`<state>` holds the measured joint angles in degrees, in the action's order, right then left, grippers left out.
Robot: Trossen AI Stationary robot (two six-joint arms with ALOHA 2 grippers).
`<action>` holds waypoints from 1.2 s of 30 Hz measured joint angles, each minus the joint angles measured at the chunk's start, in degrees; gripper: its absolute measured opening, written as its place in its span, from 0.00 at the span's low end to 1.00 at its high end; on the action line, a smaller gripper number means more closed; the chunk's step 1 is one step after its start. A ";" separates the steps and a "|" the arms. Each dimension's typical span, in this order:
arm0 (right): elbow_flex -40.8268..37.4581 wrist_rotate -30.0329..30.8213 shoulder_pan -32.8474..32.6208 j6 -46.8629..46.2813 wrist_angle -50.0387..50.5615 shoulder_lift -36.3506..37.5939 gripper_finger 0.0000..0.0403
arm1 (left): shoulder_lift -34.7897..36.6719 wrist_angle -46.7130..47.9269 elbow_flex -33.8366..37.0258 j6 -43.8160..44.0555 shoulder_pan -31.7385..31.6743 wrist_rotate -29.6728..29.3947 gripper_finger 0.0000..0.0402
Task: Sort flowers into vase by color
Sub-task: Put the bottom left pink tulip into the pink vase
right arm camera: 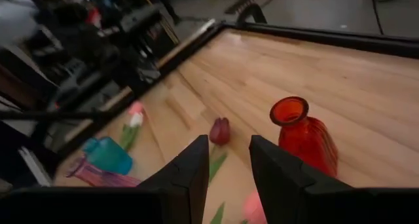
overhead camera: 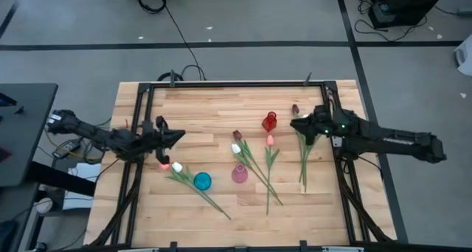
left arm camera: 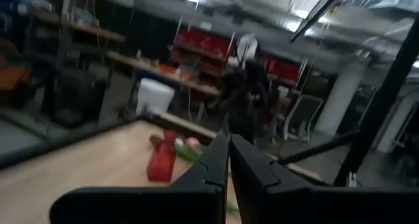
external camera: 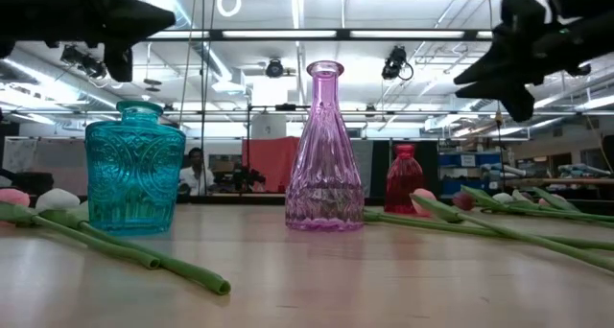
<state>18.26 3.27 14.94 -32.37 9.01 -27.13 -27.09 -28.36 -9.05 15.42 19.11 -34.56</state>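
Observation:
Several tulips lie flat on the wooden table [overhead camera: 221, 105]. A pink-headed and a white-headed one [overhead camera: 177, 167] lie at the left. Three [overhead camera: 254, 160] with dark red, white and pink heads lie in the middle, and others [overhead camera: 304, 152] lie at the right. A teal vase [overhead camera: 202, 181], a pink vase [overhead camera: 240, 173] and a red vase [overhead camera: 269, 121] stand upright among them. My left gripper [overhead camera: 182, 136] hovers shut above the table's left part, beyond the left tulips. My right gripper [overhead camera: 293, 121] hovers open just right of the red vase [right arm camera: 304, 135], with nothing between its fingers.
A black frame [overhead camera: 140, 119] runs along the table's left, far and right edges. Bare wood lies between the left tulips and the middle ones and along the far side. In the low view the teal vase [external camera: 134, 170] and pink vase [external camera: 324, 151] stand nearest.

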 joint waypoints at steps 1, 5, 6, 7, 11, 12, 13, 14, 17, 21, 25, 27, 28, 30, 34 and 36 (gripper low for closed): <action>1.02 0.10 0.00 0.72 -0.18 -1.91 0.31 | -2.61 1.57 -1.83 1.30 0.04 0.27 0.05; 4.33 0.13 0.00 4.75 -1.68 -6.89 0.31 | -13.04 14.32 -11.54 8.03 1.27 2.31 0.05; 4.92 0.13 0.00 5.65 -2.00 -7.51 0.31 | -15.63 18.93 -14.69 9.46 2.11 2.27 0.05; 5.42 0.13 0.00 6.36 -1.98 -7.97 0.31 | -17.97 22.83 -17.88 10.73 3.18 2.29 0.05; 5.86 0.13 0.00 7.49 -1.95 -7.95 0.31 | -27.28 35.06 -30.03 13.96 8.50 2.03 0.05; 5.86 0.11 0.00 7.91 -1.93 -7.84 0.31 | -29.35 36.81 -32.78 14.25 9.77 1.89 0.05; 5.86 0.11 0.00 8.27 -1.91 -7.77 0.31 | -31.18 37.98 -35.29 14.46 11.11 1.56 0.05; 5.86 0.13 -0.01 8.51 -1.86 -7.75 0.31 | -32.71 39.01 -37.74 14.64 12.34 1.27 0.05; 5.86 0.84 -0.94 8.83 -1.92 -7.77 0.31 | -36.27 43.25 -44.28 17.28 15.54 1.29 0.05; 5.86 4.60 -4.28 10.30 -2.57 -7.77 0.31 | -40.02 52.23 -48.56 29.96 18.29 11.10 0.05; 5.86 9.70 -9.08 11.58 -3.70 -8.19 0.31 | -43.30 58.25 -48.81 51.57 21.56 22.28 0.05; 5.86 12.79 -11.57 11.84 -4.64 -8.79 0.31 | -45.40 61.96 -48.79 63.01 23.89 23.87 0.05; 5.86 14.36 -12.85 12.26 -5.27 -9.21 0.31 | -46.41 63.79 -48.79 68.98 24.77 23.88 0.05; 5.83 17.57 -15.14 13.43 -7.01 -10.26 0.31 | -48.44 68.42 -48.79 81.60 26.19 23.36 0.05; 3.89 21.00 -18.56 17.49 -14.72 -12.63 0.31 | -51.17 75.30 -48.77 100.21 27.92 20.38 0.05; 2.56 20.91 -19.57 19.26 -18.44 -13.61 0.31 | -51.75 78.11 -48.77 105.87 28.22 18.75 0.06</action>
<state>20.82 24.18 -4.63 -13.11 -9.44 -40.74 -78.84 49.74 -57.82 121.29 47.33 -15.82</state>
